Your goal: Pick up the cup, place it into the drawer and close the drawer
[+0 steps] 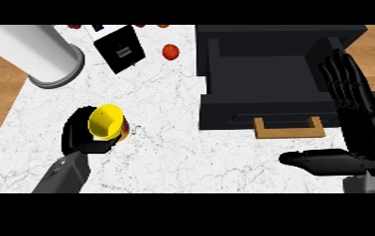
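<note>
Low on the marble counter (168, 111), left of centre, a yellow cup (107, 121) sits inside the curled fingers of the left hand (79, 131), its mouth facing up. To its right stands a black drawer (264, 81), pulled open, wooden handle (288, 129) toward the robot. The right hand (348, 111) rests open beside the drawer, fingers straight. The pick-up looks underway; next the cup must travel right, over the drawer's cavity.

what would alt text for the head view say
The left hand curls around a yellow cup over a white marble counter, left of an open black drawer with a wooden handle. The right hand rests open, fingers up, at the right edge.
</note>
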